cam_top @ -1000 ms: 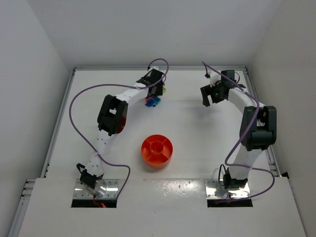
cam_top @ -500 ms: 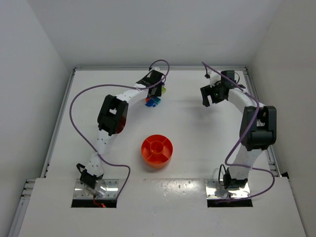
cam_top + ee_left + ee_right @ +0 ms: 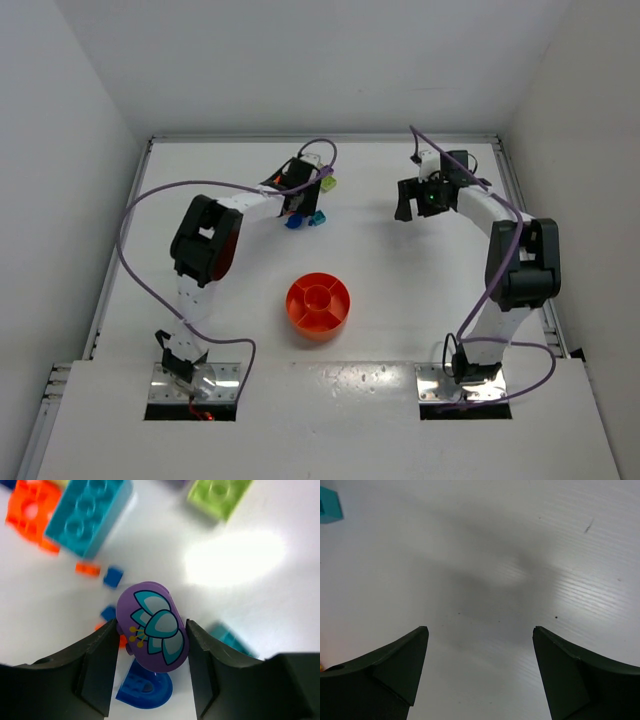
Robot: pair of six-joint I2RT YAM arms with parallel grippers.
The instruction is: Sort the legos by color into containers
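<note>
Purple flower-printed lego (image 3: 152,625) pinched in left gripper (image 3: 151,637); right gripper (image 3: 479,632) wide apart, empty; one orange tray (image 3: 318,328)

White table (image 3: 400,290): orange tray (image 3: 318,305) centre, legos (image 3: 294,222) scattered near the left gripper.

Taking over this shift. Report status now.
Left gripper shut on purple flower-print lego. Right gripper open, empty. Orange tray nearer the bases; no obstacle seen between.
</note>
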